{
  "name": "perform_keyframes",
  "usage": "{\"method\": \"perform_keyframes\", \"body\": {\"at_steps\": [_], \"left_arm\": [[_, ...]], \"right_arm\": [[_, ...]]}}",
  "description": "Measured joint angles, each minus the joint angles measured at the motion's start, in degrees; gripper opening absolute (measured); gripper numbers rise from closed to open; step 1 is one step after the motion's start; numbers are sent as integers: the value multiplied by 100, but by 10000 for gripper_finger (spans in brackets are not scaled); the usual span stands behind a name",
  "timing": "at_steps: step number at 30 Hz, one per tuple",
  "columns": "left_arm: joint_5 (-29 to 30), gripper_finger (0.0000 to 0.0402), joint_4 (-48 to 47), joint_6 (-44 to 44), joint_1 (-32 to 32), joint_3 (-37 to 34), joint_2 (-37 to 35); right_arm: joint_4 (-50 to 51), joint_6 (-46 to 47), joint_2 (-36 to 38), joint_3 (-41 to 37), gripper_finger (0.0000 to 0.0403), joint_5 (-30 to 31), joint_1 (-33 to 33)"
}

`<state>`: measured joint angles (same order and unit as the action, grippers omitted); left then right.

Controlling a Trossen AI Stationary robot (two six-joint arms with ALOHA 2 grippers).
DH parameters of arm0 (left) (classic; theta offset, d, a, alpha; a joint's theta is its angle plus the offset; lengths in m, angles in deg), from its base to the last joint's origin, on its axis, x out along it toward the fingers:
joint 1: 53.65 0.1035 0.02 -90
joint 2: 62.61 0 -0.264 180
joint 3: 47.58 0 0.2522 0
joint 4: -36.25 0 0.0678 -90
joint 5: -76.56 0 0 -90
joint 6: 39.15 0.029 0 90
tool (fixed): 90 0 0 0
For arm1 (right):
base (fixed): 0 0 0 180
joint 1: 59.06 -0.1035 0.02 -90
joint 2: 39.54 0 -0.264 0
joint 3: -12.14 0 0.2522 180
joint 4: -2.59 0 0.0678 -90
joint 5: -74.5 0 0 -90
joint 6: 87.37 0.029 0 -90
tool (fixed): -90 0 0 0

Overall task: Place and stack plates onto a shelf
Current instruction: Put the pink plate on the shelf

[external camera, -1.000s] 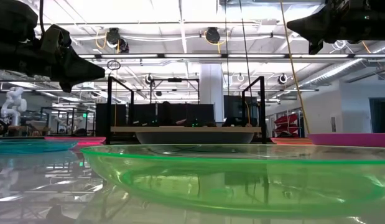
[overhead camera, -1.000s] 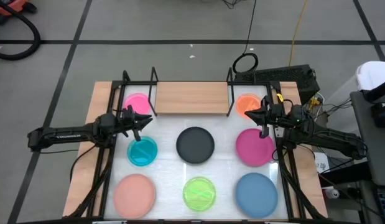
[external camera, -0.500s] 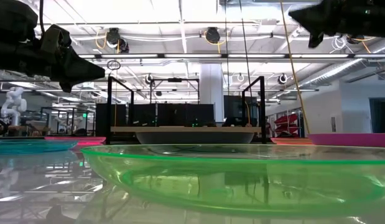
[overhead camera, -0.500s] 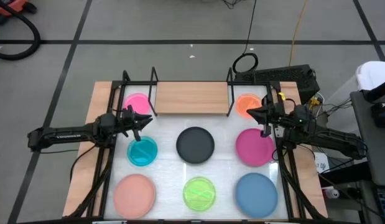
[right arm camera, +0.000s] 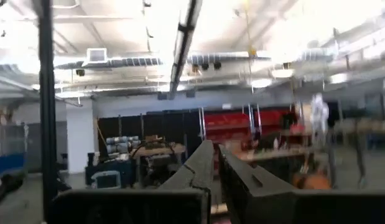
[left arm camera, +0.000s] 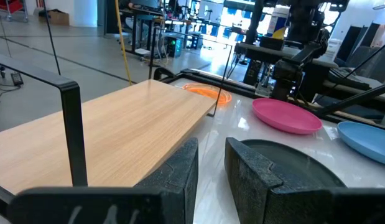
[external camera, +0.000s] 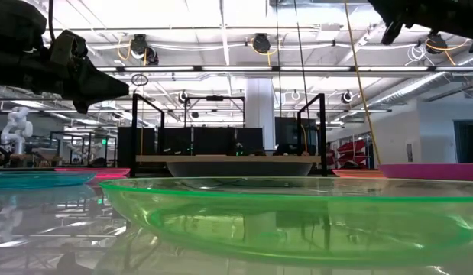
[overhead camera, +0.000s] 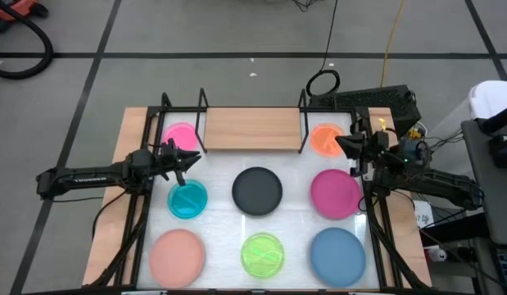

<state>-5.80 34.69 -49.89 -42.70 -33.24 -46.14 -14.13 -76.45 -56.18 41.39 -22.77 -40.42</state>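
Observation:
Eight plates lie flat on the white tabletop. Hot pink [overhead camera: 180, 136] and orange [overhead camera: 323, 138] lie at the ends of the shelf [overhead camera: 251, 129]. Teal [overhead camera: 187, 199], black [overhead camera: 257, 190] and magenta [overhead camera: 335, 193] form the middle row; salmon [overhead camera: 177, 256], lime green [overhead camera: 263, 254] and blue [overhead camera: 337, 256] lie nearest. My left gripper [overhead camera: 190, 157] hovers between the hot pink and teal plates with a narrow gap [left arm camera: 211, 168]. My right gripper [overhead camera: 343, 142] is raised over the orange plate's right side, shut [right arm camera: 216, 163], and its wrist view shows the ceiling and the room beyond.
The shelf's black wire uprights [overhead camera: 202, 123] [overhead camera: 302, 123] stand at both ends of the bare wooden board. Black frame bars [overhead camera: 137, 221] [overhead camera: 376, 229] run along the table's left and right sides. Cables and a dark box [overhead camera: 376, 102] lie beyond the far right corner.
My right gripper has risen and drawn back toward the table's right and far edge, tipping its fingers upward; in the low view it climbs toward the picture's top. No plate has moved.

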Motion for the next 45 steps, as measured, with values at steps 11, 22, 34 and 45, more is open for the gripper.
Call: {"method": "perform_keyframes", "body": {"at_steps": [11, 22, 34, 45], "left_arm": [[0, 84, 0, 1, -1, 1, 1], [0, 84, -2, 0, 1, 0, 0], [0, 84, -2, 0, -1, 0, 2], [0, 84, -4, 0, 1, 2, 2]], "right_arm": [[692, -403, -1173, 574, 11, -495, 0], [4054, -683, -2542, 3253, 11, -459, -312], [8196, -394, -3358, 5657, 11, 2072, -1272], [8087, 121, -3506, 3554, 16, 1629, -1248]]}}
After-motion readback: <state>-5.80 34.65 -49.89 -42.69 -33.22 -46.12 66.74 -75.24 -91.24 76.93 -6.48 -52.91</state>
